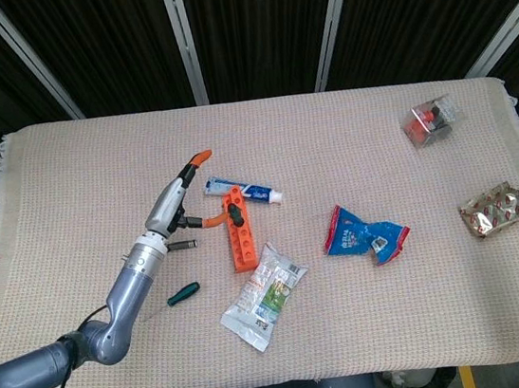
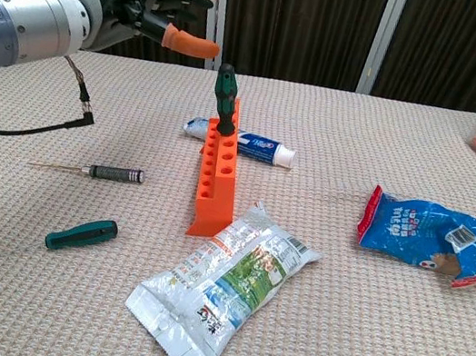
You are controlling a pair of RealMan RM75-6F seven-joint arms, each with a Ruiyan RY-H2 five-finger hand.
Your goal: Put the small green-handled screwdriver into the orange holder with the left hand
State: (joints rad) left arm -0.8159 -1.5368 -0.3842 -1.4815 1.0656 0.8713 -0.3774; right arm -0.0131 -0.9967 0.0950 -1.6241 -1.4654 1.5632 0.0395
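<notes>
a tan woven cloth (image 1: 330,146) covers the worktop, dark curtains (image 1: 256,22) behind. the left hand (image 2: 152,11) hangs spread, holding nothing.

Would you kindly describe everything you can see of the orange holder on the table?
The orange holder is a long, narrow block that looks like moulded plastic, with two rows of round holes along its sloping top face. It lies on the woven tablecloth, its far end near the toothpaste tube and its near end by the white snack packet. A small green-handled screwdriver stands nearly upright in the farthest hole. The left hand is raised clear of it, touching nothing.
</notes>
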